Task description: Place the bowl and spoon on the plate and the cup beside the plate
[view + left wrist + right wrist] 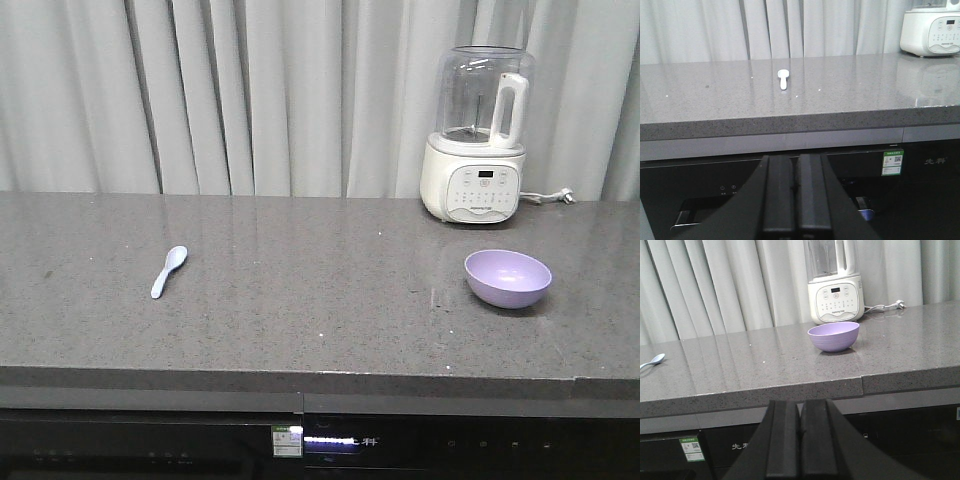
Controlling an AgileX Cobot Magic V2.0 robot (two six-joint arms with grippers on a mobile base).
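A lavender bowl (pixel 508 277) sits upright on the grey counter at the right, also in the right wrist view as bowl (pixel 833 336). A pale blue spoon (pixel 169 271) lies flat at the counter's left, seen too as spoon (pixel 783 78) and at the frame edge as spoon (pixel 653 360). The plate and the cup are out of view. My left gripper (pixel 795 165) is shut and empty, held in front of the counter, higher than its top, in line with the spoon. My right gripper (pixel 800 410) is shut and empty, also raised in front of the counter, a little left of the bowl.
A white blender (pixel 478 140) with a clear jug stands at the back right, its cord (pixel 548 197) trailing right. Grey curtains hang behind. A dark appliance front (pixel 320 440) runs under the counter edge (pixel 320 380).
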